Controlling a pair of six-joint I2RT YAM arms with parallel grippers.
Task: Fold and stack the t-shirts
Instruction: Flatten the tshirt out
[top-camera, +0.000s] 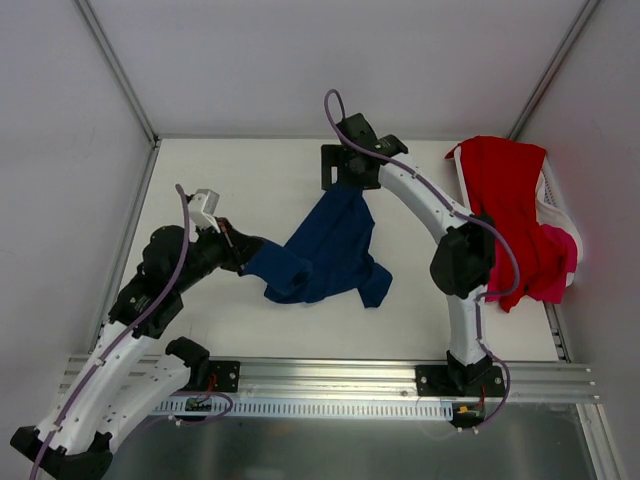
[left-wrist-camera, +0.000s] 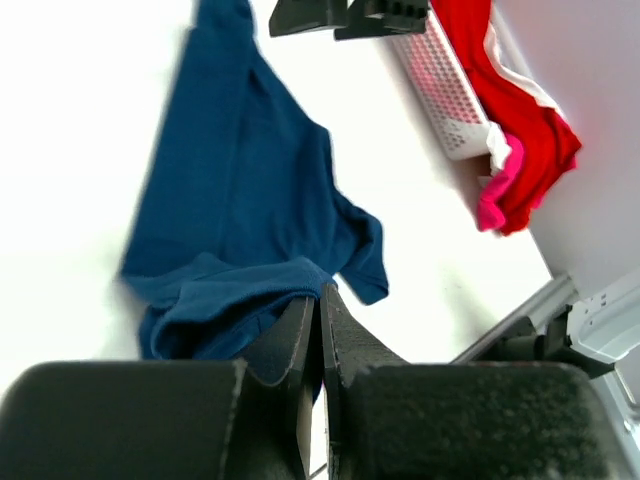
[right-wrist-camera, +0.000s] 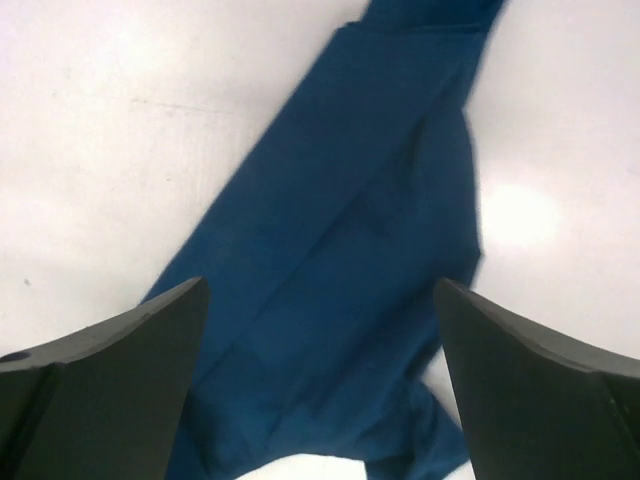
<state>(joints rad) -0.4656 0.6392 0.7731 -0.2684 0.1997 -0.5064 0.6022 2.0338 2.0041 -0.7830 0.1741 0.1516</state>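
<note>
A navy blue t-shirt (top-camera: 325, 250) lies crumpled and stretched out on the white table, running from the far middle towards the left. My left gripper (top-camera: 243, 258) is shut on its bunched left edge; in the left wrist view the fingertips (left-wrist-camera: 320, 300) pinch the blue cloth (left-wrist-camera: 240, 200). My right gripper (top-camera: 345, 178) hovers open over the shirt's far end, touching nothing. In the right wrist view the blue cloth (right-wrist-camera: 340, 250) lies below the wide-apart gripper (right-wrist-camera: 320, 285). A red t-shirt (top-camera: 510, 195) and a pink t-shirt (top-camera: 555, 270) hang over the basket at the right.
The white plastic basket (top-camera: 553, 205) stands against the right wall, its slotted side (left-wrist-camera: 440, 90) showing in the left wrist view. Grey walls close off the left, the far side and the right. A metal rail (top-camera: 330, 375) runs along the near edge.
</note>
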